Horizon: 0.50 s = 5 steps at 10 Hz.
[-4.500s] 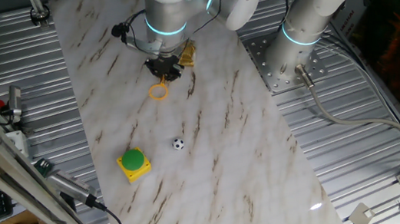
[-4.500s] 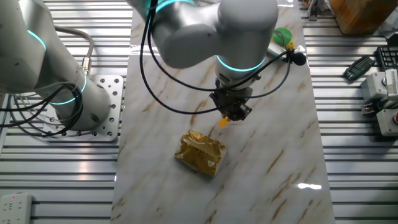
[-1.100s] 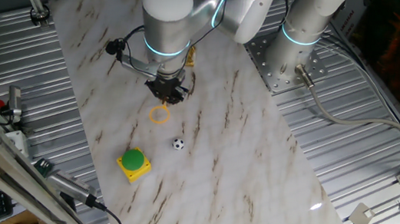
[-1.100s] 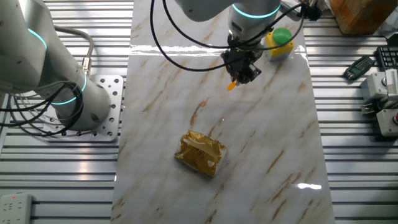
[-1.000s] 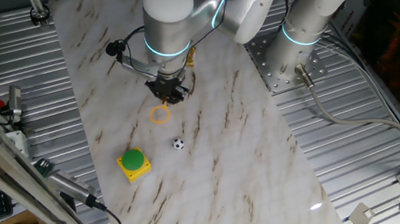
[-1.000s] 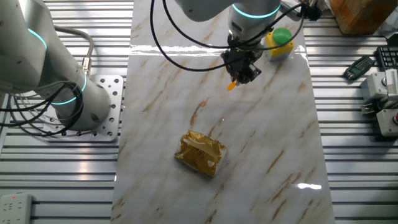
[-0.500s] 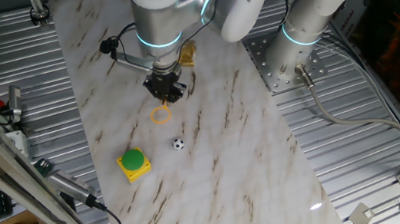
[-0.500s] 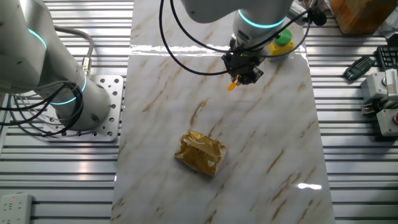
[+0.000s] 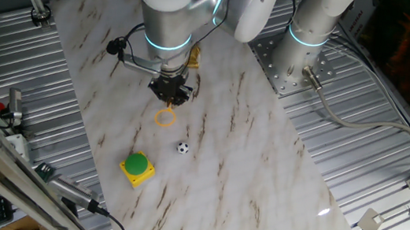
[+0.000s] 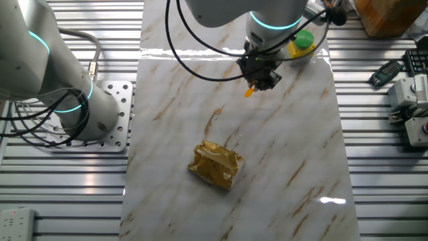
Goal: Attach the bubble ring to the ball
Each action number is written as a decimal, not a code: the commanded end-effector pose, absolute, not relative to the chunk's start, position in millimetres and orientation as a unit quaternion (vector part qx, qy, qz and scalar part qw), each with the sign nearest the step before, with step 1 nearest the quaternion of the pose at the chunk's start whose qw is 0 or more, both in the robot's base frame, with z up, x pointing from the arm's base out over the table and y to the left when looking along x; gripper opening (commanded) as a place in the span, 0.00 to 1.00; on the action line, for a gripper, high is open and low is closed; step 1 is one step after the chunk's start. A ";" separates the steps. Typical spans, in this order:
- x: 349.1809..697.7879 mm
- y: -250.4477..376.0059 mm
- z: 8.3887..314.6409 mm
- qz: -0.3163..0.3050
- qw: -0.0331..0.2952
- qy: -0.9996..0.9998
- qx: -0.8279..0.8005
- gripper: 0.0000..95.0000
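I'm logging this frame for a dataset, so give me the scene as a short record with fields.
gripper: shut on the bubble ring's handle, above the table
bubble ring: hangs below the gripper, loop downward
ball: on the marble table, apart from the ring, nearer the camera in the one fixed view
green button: on a yellow base, beside the ball
golden wrapper: crumpled, on the table behind the arm
ring on ball: not yet

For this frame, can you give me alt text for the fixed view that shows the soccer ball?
The gripper holds the bubble ring by its handle, loop hanging down, short of the ball on the marble table. A green button sits beside the ball.
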<state>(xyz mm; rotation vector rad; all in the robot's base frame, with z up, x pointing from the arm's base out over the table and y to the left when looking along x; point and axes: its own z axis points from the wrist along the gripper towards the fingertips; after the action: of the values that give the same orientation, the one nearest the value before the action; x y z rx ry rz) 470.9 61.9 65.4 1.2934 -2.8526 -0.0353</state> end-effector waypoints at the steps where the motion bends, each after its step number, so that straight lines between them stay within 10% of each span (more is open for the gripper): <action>1: 471.4 65.7 66.0 -0.015 0.001 -0.909 0.416 0.00; 5: 473.7 97.3 60.5 -0.013 0.000 -0.916 0.402 0.00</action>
<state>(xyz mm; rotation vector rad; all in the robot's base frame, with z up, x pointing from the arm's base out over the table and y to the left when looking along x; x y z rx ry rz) 474.7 98.9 60.0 1.2620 -2.8793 -0.0397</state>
